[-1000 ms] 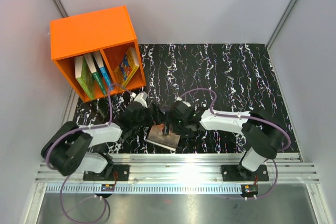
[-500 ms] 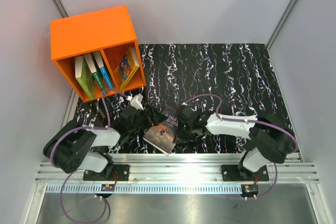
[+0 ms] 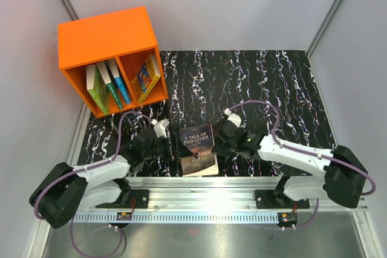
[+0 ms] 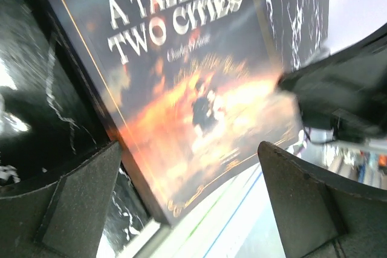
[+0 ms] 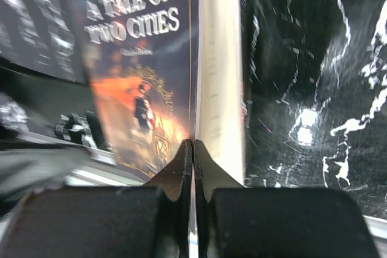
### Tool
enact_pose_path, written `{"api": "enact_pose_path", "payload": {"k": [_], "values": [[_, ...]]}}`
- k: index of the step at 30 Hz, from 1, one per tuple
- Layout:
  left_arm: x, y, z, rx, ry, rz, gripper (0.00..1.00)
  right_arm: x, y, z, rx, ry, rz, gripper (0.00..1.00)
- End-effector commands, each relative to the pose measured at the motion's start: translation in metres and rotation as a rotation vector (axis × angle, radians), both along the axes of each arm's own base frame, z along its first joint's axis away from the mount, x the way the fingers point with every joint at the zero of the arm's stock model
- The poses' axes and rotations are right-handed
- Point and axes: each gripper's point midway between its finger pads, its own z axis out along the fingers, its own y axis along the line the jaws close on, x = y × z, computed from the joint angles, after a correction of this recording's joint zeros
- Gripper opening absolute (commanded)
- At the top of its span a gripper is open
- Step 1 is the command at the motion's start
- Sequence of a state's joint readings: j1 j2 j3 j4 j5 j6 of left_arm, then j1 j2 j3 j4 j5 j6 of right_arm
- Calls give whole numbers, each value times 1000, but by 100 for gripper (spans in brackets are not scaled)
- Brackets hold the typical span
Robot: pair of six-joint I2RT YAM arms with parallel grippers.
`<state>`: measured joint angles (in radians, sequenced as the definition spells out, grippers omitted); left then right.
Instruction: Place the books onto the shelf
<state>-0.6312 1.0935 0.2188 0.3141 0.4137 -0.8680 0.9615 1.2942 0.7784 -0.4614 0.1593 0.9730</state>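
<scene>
Since a second ago, the dark book (image 3: 198, 149) has been turned from a tilted, half-raised pose to lying flat and square, title upward, and the left gripper has been moved slightly toward the near edge.

The shelf (image 3: 106, 34) stands at the far left corner of the table (image 3: 272, 89). Three books (image 3: 107, 86) are leaned in its left compartment and a yellowish book (image 3: 146, 77) in its right. The dark book is well apart from it, between the two grippers, with its lower edge close to the table's near edge.

The left gripper (image 3: 171, 148) is held wide open just beside the book's spine side, gripping nothing. The right gripper (image 3: 216, 144) is clenched, its fingertips (image 5: 181, 161) pressed together where the cover meets the page block. Whether the cover is nipped between them cannot be told.

Several risks are judged from this:
- If only the cover is caught, the book is likely to be swung open when it is raised. The pages would be fanned or the cover creased.
- If nothing is caught, the gripper would be lifted away empty.
- A nudge from either gripper could send the book over the near edge.
- With both grippers so close across the book, contact between them is possible.
- At the shelf, the leaning books could be knocked over by an incoming corner.
</scene>
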Motion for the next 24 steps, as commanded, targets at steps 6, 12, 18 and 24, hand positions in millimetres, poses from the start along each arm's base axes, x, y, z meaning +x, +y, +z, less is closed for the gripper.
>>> {"api": "enact_pose_path", "payload": {"k": [6, 12, 18, 24], "values": [[-25, -4, -17, -19, 109, -83, 99, 23, 0, 49, 100, -160, -69, 0], [-28, -8, -21, -132, 160, -35, 99, 21, -3, 67, 147, -173, -89, 0], [-29, -13, -25, -186, 213, -30, 99, 27, 0, 110, 206, -237, -94, 0], [-23, -18, -21, -250, 232, 7, 99, 31, 6, 147, 270, -274, -95, 0]]}}
